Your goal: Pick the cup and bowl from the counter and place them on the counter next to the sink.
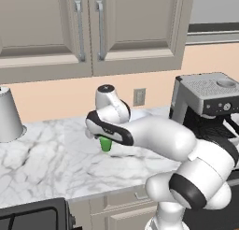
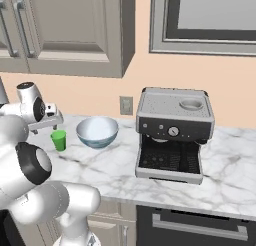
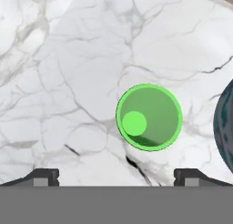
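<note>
The small green cup stands upright on the white marble counter, and I look straight down into it. My gripper hangs open above it, a dark fingertip at each side, touching nothing. From the right base view the gripper hovers just over the cup, with the pale blue-white bowl close to its right. The arm partly covers the cup in the left base view. The bowl's rim shows at the right edge of the hand view. The sink is out of view.
A silver espresso machine stands on the counter right of the bowl. A tall white cylinder sits at the far left, a black stovetop at the lower left. Wall cabinets hang overhead.
</note>
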Controlling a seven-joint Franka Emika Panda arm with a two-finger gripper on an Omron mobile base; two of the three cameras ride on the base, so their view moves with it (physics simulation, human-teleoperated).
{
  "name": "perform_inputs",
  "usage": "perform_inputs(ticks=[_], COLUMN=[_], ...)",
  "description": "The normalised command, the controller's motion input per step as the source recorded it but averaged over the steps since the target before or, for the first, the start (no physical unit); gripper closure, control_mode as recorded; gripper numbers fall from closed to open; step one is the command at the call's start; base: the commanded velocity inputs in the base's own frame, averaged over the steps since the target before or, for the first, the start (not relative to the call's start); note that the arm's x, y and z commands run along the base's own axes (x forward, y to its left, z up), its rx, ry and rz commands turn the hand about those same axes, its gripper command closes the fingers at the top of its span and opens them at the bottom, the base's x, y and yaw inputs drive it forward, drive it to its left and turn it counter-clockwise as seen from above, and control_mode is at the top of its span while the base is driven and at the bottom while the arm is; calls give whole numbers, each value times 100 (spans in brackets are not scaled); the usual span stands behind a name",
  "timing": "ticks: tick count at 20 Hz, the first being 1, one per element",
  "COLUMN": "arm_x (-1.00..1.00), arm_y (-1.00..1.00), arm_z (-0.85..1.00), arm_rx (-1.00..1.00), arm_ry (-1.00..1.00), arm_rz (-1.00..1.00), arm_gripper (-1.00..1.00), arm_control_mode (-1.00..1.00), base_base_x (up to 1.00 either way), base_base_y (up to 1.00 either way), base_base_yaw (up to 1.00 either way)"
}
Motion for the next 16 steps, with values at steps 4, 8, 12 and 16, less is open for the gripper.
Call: perform_inputs(ticks=[4, 8, 12, 16], arm_x=[31, 36, 32, 19], arm_y=[0, 0, 1, 12], arm_z=[-24, -32, -26, -17], arm_rx=[0, 0, 0, 0], arm_ry=[6, 0, 0, 0], arm_rz=[0, 0, 0, 0], arm_gripper=[-100, -100, -100, -100], arm_control_mode=[-100, -100, -100, -100], base_base_x=[0, 0, 0, 0], base_base_y=[0, 0, 0, 0], base_base_yaw=[0, 0, 0, 0])
